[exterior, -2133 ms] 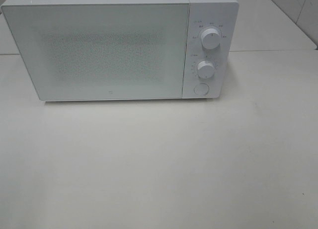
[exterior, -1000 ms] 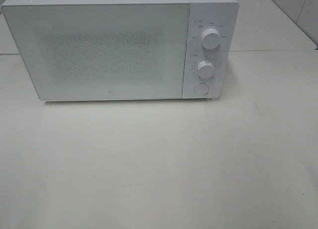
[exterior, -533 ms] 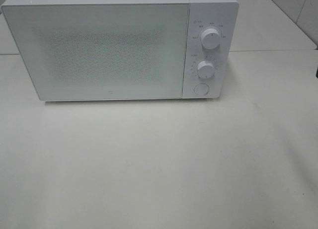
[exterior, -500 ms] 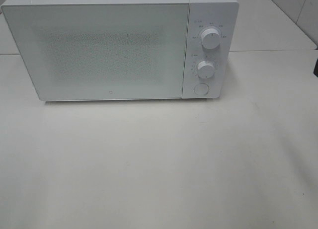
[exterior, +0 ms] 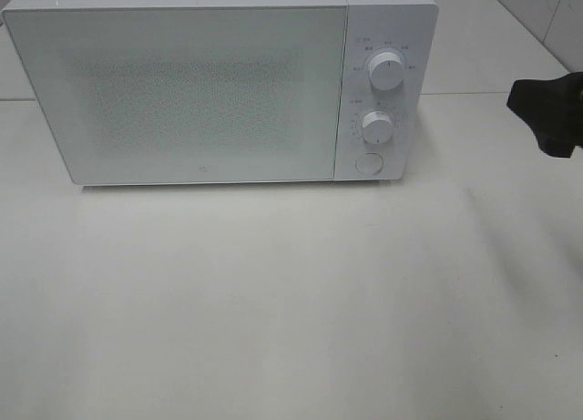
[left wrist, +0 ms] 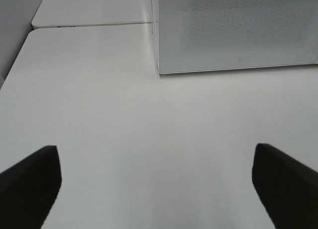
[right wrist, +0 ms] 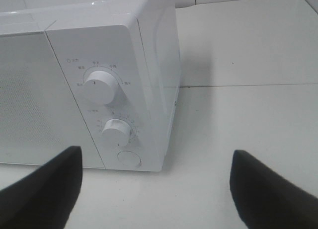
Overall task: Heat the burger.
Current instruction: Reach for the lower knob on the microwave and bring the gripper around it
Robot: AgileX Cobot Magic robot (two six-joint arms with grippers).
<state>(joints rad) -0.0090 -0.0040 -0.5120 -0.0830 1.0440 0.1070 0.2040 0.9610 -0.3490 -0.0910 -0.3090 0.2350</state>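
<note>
The burger is out of view in every frame. A white microwave (exterior: 182, 92) stands at the back of the table with its door shut; nothing shows through the frosted door. My right gripper (exterior: 547, 115) enters the exterior high view at the right edge, level with the microwave's control panel. In the right wrist view that gripper (right wrist: 156, 189) is open and empty, facing the panel. My left gripper (left wrist: 156, 189) is open and empty over bare table in front of the microwave's (left wrist: 238, 30) left corner; it does not show in the exterior high view.
The panel carries an upper knob (exterior: 386, 72), a lower knob (exterior: 376, 125) and a round button (exterior: 368, 163). The white table (exterior: 291, 302) stretches in front of the microwave. A tiled wall (exterior: 547, 10) rises at the back right.
My right gripper has come into the exterior high view from the right edge, moving left towards the microwave. The microwave has not moved.
</note>
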